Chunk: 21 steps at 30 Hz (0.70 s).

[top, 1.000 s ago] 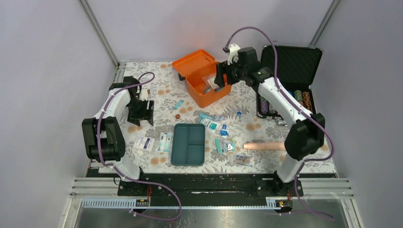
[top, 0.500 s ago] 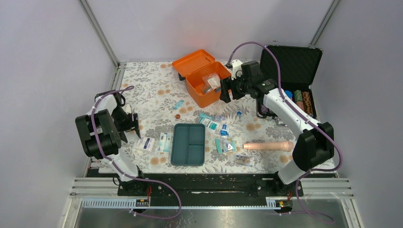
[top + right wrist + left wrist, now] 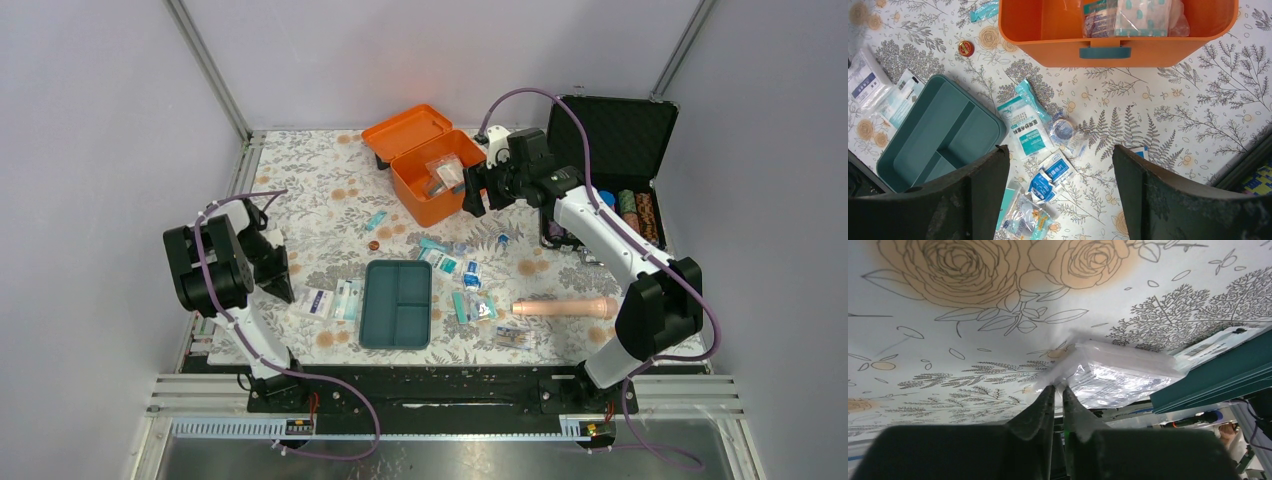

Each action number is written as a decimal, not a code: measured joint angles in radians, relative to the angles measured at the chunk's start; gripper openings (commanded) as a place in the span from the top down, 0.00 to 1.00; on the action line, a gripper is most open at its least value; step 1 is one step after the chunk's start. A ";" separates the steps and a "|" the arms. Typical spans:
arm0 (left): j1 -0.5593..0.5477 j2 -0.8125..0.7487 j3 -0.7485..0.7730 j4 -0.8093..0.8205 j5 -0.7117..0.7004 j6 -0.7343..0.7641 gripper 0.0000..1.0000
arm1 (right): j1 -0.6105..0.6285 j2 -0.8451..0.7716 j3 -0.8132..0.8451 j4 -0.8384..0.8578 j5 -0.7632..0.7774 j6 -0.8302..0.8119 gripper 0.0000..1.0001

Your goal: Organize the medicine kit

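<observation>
L jaws tight on packet (image 3: 1120, 375) — R wide

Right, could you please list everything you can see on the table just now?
Orange box: one, orange, back centre, lid open, packets inside.
Teal tray: one, teal, front centre, empty.
Loose packets: several, white-and-teal, either side of tray.
Red cap: one, red, between box and tray.
Beige cylinder: one, right of tray.
Black case: one, back right, holding poker chips.
Left gripper: shut on corner of clear packet.
Right gripper: open, empty, near box.
</observation>
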 measured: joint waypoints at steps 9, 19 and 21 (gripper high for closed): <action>0.000 -0.002 0.010 0.008 0.041 0.024 1.00 | 0.000 0.000 0.000 0.000 0.000 -0.006 0.18; 0.000 -0.134 0.042 -0.005 -0.020 0.015 0.19 | 0.000 0.000 0.000 0.000 -0.001 -0.006 0.18; 0.002 -0.135 0.034 -0.010 -0.038 -0.001 0.16 | 0.000 0.000 0.000 0.000 -0.001 -0.006 0.18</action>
